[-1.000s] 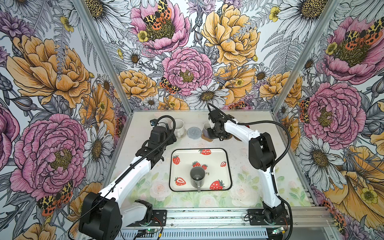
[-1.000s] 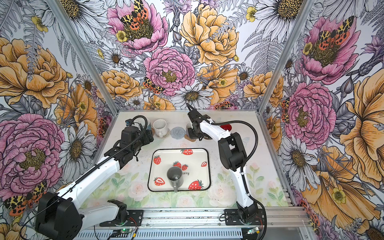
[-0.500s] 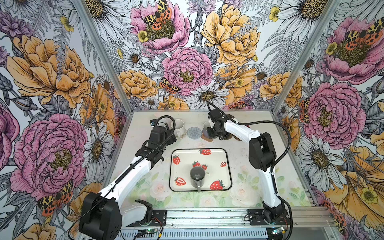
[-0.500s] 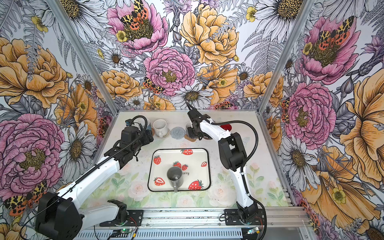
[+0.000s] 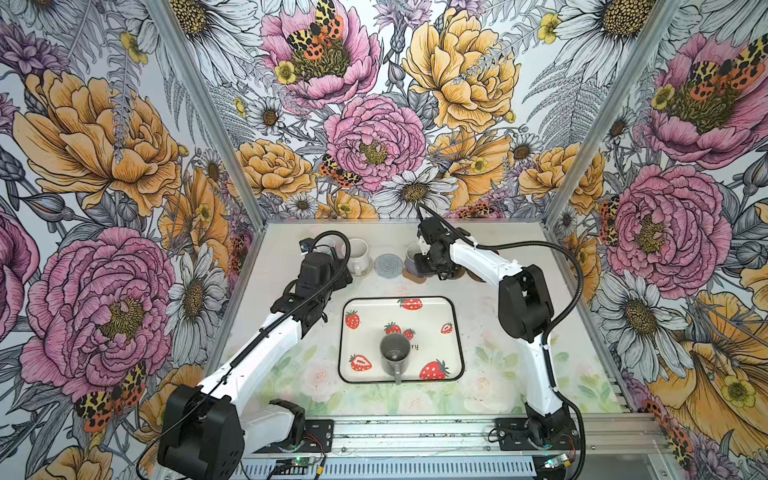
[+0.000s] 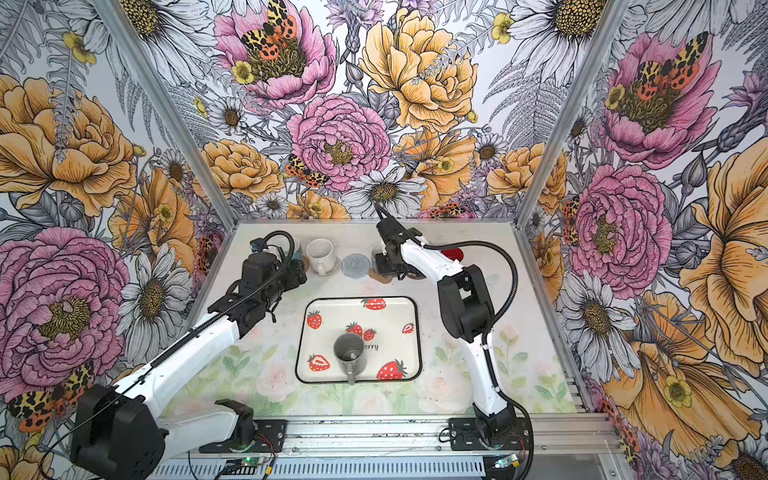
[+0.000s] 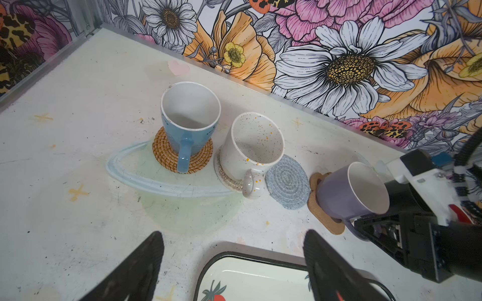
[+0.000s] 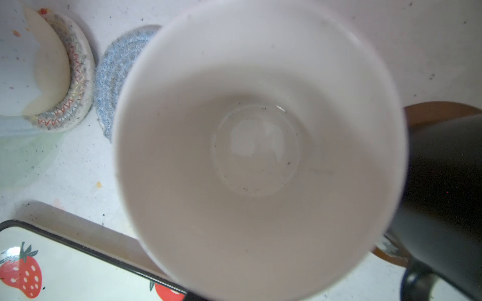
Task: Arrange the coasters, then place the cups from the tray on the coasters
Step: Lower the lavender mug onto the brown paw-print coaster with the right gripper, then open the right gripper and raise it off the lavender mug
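The lavender cup (image 7: 349,192) sits on the tan paw-shaped coaster (image 7: 319,211) in the back row. My right gripper (image 7: 373,226) is closing on its handle, and its white inside (image 8: 260,143) fills the right wrist view. The light blue cup (image 7: 187,122) stands on the rattan coaster (image 7: 167,156). Beside it, the speckled white cup (image 7: 253,146) is on the whitish woven coaster (image 7: 224,177). The grey-blue coaster (image 7: 287,182) is bare. A grey cup (image 5: 395,353) stands alone on the strawberry tray (image 5: 440,307). My left gripper (image 7: 233,234) hangs open and empty over the tray's far left corner.
A black cup (image 8: 443,195) stands on a brown disc (image 8: 440,112) right beside the lavender cup. A cup with a red inside (image 6: 452,253) shows behind my right arm. The back wall runs close behind the row of cups.
My right wrist has shifted very slightly at the lavender cup. The left arm and the grey cup on the tray have not moved.
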Motion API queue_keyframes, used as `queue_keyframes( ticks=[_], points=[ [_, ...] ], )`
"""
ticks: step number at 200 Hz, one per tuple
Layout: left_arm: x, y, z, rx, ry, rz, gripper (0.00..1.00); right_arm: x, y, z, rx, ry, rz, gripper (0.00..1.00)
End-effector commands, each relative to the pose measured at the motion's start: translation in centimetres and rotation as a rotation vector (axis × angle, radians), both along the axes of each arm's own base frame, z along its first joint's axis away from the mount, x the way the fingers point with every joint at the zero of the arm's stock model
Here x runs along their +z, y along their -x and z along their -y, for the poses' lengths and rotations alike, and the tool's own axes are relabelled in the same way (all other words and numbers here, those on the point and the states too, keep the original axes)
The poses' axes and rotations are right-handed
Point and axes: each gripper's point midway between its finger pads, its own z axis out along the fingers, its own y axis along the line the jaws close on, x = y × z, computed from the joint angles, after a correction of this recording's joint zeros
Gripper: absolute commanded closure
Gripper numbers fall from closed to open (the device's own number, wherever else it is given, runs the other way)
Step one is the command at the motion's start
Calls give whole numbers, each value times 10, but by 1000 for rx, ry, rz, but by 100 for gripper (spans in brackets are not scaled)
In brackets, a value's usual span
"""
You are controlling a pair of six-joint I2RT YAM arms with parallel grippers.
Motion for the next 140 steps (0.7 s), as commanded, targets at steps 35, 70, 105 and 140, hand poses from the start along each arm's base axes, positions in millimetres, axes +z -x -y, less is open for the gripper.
queue_keyframes(
  ticks=[35, 70, 105, 140],
  points=[
    [4, 5, -2, 2, 34, 19, 14, 23, 8, -11, 10, -56, 26, 74],
    [4, 6, -3, 3, 37, 19, 14, 22, 13, -14, 16, -60, 17, 75],
    [5, 7, -3, 2, 37, 23, 15, 23, 15, -15, 19, -62, 17, 75],
    [6, 8, -2, 0, 40, 25, 14, 26, 14, -12, 16, -52, 29, 75]
  ],
)
